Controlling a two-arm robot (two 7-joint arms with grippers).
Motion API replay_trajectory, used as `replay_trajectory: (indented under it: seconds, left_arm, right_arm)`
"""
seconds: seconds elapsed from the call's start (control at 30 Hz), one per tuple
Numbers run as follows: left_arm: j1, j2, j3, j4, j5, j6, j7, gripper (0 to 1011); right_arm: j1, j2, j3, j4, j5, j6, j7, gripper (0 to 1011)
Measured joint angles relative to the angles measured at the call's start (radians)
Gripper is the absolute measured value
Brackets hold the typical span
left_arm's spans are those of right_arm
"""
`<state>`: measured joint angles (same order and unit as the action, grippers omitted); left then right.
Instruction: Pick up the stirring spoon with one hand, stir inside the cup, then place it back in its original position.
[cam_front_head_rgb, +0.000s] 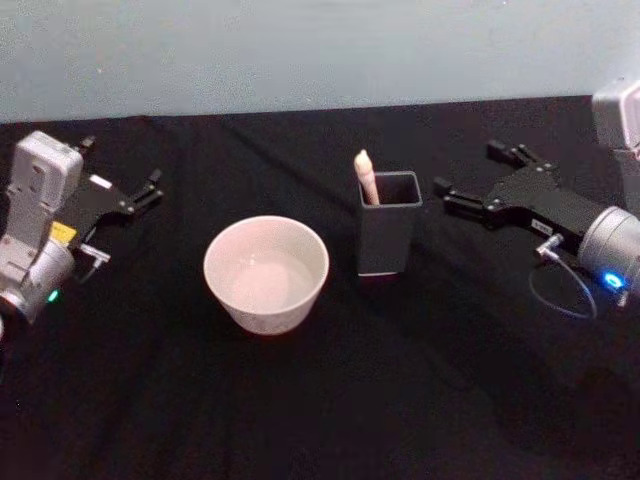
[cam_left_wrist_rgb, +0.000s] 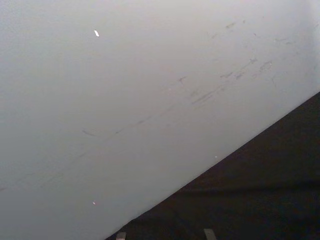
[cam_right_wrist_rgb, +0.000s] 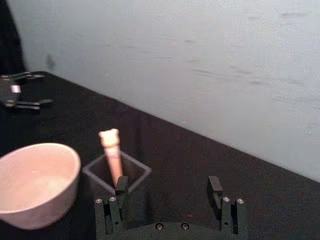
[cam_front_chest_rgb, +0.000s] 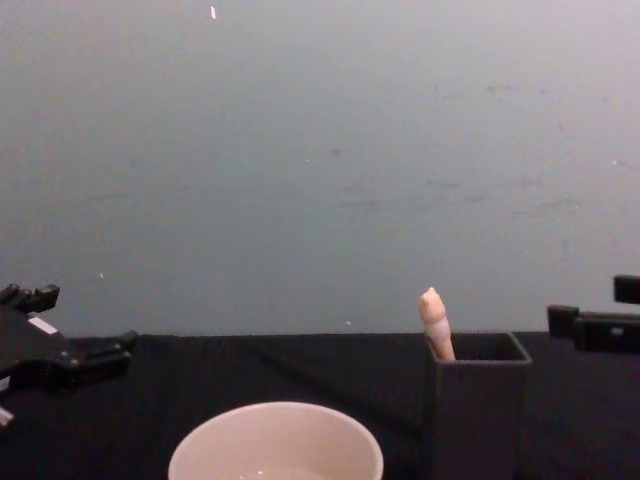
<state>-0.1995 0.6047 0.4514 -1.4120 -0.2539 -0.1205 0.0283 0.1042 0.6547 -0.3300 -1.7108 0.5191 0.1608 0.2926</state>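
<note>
Looking at a black table (cam_front_head_rgb: 320, 420) filling the lower frame. Got a cream cup (cam_front_head_rgb: 266, 272) left of centre, grey holder (cam_front_head_rgb: 388, 235) just right of it, not touching. Spotted the right gripper (cam_front_head_rgb: 468, 168) mid-right near the holder, spread wide, empty, plus the left gripper (cam_front_head_rgb: 122, 165) parked far left, spread too. Found the spoon (cam_front_head_rgb: 365, 175) standing in the holder.

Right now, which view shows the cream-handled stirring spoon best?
The right wrist view: the cream-handled stirring spoon is close, its knob and handle clear above the dark grey square holder. The head and chest views show the handle smaller.
</note>
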Motion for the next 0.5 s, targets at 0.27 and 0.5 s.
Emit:
replay_trajectory:
  seconds: [0.27,0.5]
  left_arm:
    - [0.000,0.000,0.000,0.000,0.000,0.000,0.000,1001]
    - [0.000,0.000,0.000,0.000,0.000,0.000,0.000,1001]
  right_arm:
    - [0.040,-0.017,-0.024,-0.020,0.012,0.105,0.060,1002]
    - [0.086,-0.049,-0.058,-0.009,0.006,0.153,0.079,1002]
